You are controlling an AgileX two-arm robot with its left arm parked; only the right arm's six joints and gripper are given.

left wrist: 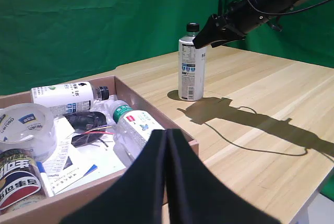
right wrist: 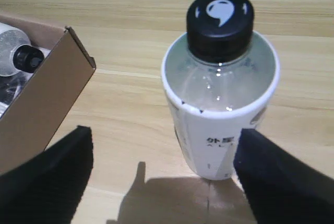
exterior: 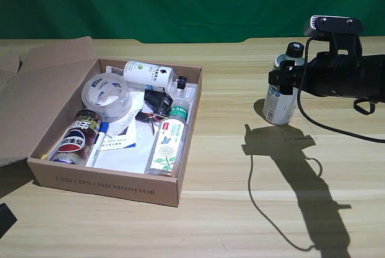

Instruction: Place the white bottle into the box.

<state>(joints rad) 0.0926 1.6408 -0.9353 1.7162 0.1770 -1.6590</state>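
The white bottle (exterior: 278, 104) (left wrist: 190, 67) stands upright on the wooden table, to the exterior view's right of the box (exterior: 108, 183). It has a black cap and a white label with blue print. My right gripper (exterior: 283, 80) (left wrist: 206, 36) is at the bottle's upper part and is open. In the right wrist view the bottle (right wrist: 219, 109) sits just ahead of the gripper (right wrist: 164, 182), with one dark finger (right wrist: 52, 182) on each side and apart from it. A corner of the box (right wrist: 36, 109) shows beside it.
The box holds a tape roll (exterior: 106, 95), a Pepsi can (exterior: 76, 138), a white bottle with a green logo (exterior: 147, 74), a clear green-capped bottle (exterior: 169, 141), papers and wires. A black cable (exterior: 264, 210) trails over the table. The parked left gripper (left wrist: 167, 182) shows at the exterior view's lower-left edge, clear of the box.
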